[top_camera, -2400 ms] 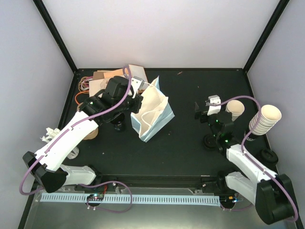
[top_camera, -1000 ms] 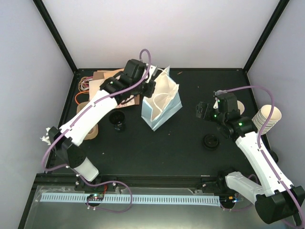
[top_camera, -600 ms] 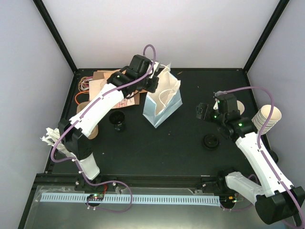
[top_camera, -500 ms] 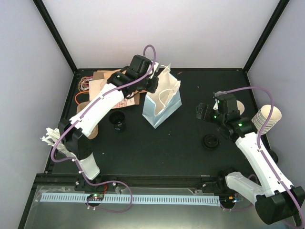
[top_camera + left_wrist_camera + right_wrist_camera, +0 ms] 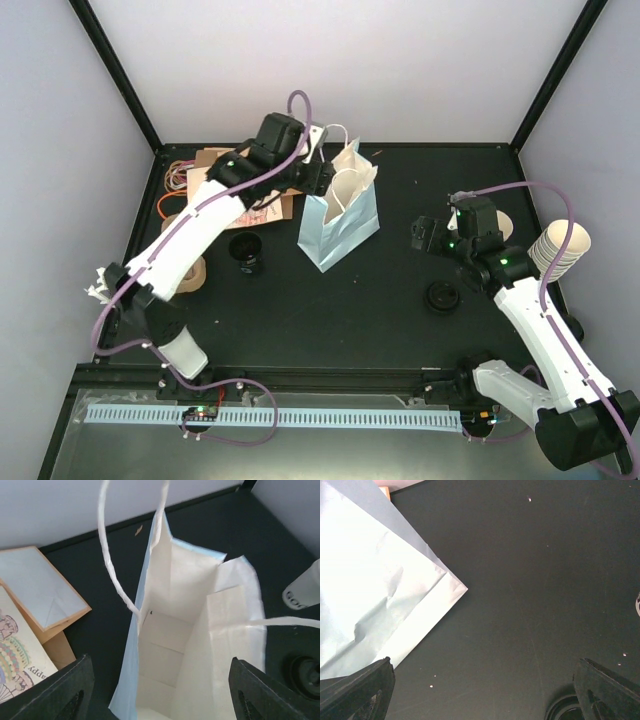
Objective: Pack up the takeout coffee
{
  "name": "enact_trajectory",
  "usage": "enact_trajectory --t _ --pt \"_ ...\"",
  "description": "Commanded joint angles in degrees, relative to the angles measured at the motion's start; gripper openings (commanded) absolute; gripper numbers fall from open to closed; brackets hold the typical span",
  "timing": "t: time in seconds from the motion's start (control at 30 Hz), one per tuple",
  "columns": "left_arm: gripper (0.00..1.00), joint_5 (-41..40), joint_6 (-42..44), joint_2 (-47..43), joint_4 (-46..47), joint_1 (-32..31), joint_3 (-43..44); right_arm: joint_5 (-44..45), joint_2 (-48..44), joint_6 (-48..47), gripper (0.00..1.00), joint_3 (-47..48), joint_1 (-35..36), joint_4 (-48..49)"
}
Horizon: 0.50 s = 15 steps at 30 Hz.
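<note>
Coffee (image 5: 440, 297) is standing right of bag (image 5: 340, 215), just toward the near edge from right gripper (image 5: 419, 236), which is gaping empty and nearer; left gripper (image 5: 322, 172), also wide, is hovering over bag mouth.

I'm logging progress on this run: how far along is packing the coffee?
Done: the paper bag stands upright, mouth open, nothing visible inside. In hand: nothing; the left gripper hangs open over the bag, the right gripper open beside it. Left: the takeout coffee sits on the table outside the bag, yet to be lifted in.
</note>
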Motion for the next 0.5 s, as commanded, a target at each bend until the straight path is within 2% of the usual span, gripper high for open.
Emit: enact_trajectory --t 0.0,0.17,0.33,0.47 --pt "0.79 1.2 0.7 -9.7 -0.9 0.4 -1.2 -0.7 -0.3 -0.4 1.0 0.1 0.2 0.9" --pt "0.85 -2.4 -0.2 -19.4 -1.1 0.8 -7.1 -1.9 -0.3 -0.6 1.0 0.1 0.2 1.4" --pt "0.74 -6.9 -2.9 -26.4 -5.5 6.8 -14.4 -2.2 -0.6 -0.6 1.0 0.1 0.2 1.5" --pt "0.73 -6.6 -5.5 -31.7 -4.9 14.3 -25.5 -2.7 -1.4 -0.6 1.0 -0.2 0.1 1.7"
